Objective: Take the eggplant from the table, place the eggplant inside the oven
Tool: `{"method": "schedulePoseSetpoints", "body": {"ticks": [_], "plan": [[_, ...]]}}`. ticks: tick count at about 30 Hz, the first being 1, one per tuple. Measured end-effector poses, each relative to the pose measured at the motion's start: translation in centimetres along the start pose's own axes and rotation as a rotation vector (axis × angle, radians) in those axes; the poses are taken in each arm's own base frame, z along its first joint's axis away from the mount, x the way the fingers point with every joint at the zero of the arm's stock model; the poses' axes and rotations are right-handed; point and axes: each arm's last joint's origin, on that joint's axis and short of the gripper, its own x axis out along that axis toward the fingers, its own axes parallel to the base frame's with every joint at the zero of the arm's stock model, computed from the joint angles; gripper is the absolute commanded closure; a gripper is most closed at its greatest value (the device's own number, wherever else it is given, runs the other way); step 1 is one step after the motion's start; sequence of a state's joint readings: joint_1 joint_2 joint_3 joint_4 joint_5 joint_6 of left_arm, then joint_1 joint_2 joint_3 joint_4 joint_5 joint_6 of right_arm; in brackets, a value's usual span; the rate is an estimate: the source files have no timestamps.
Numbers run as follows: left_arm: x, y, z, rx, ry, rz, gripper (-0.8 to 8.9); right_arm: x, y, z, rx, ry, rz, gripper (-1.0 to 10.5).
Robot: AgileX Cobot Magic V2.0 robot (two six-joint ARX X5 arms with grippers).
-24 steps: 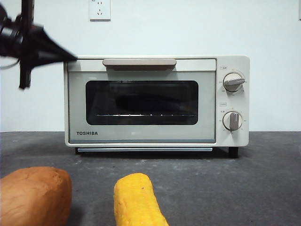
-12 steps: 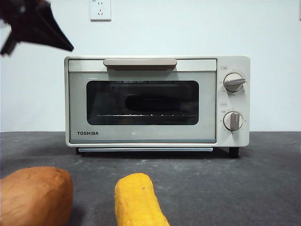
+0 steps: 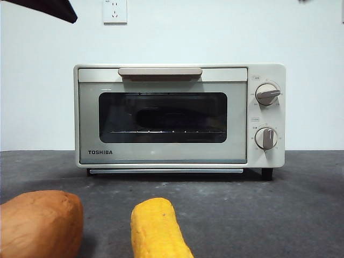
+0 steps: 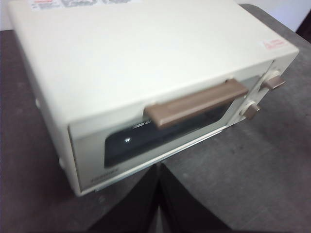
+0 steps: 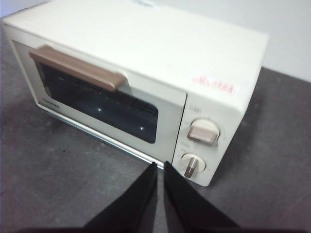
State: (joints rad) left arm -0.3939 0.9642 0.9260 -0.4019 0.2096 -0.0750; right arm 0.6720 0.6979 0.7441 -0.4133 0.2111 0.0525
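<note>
- Eggplant (image 3: 180,116) lies as a long dark shape on the wire rack (image 3: 161,131) behind the glass of the oven (image 3: 161,156), level and lengthwise, so it fits the chamber's width; it shows only dimly through the dark door, and neither wrist view makes it out.
- Oven door is shut, its beige handle (image 3: 160,72) flush at the top, which suggests the placing is done and the heat box sealed.
- Left fingers (image 4: 159,167) are pressed together, holding nothing, raised above and in front of the oven, with the handle beyond their tips and the desk (image 4: 262,174) beneath.
- Right fingers (image 5: 160,166) are nearly together, a thin gap between them, also empty, hovering near the oven's knob side, the two grey knobs (image 5: 196,164) just past their tips.
- Sweet potato (image 3: 40,223) and yellow cob (image 3: 158,228) rest on the desk, well clear of both pairs of fingers, being no part of this job.
- Judged from this, the task looks finished.
</note>
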Motion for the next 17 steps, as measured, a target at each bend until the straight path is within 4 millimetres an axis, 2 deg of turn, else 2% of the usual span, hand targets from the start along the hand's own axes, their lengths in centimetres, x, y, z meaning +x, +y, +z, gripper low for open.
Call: {"method": "schedulePoseSetpoints", "body": {"ticks": [5, 7, 9, 17], "plan": [[-0.6, -0.9, -4.3, -0.015, -0.027, 0.040, 8.07, 1.8, 0.0, -3.6, 0.019, -0.052, -0.001, 9.4], [-0.8, -1.2, -5.2, -0.021, -0.009, 0.029, 8.07, 2.3, 0.1, -4.6, 0.021, -0.057, -0.001, 9.4], [-1.0, -1.4, -5.4, -0.029, 0.009, 0.023, 8.06, 2.5, 0.1, -5.1, 0.021, -0.036, -0.002, 9.4], [-1.0, -1.4, -5.4, -0.038, 0.005, 0.026, 8.06, 2.5, 0.1, -4.8, 0.035, -0.071, -0.004, 9.4]]}}
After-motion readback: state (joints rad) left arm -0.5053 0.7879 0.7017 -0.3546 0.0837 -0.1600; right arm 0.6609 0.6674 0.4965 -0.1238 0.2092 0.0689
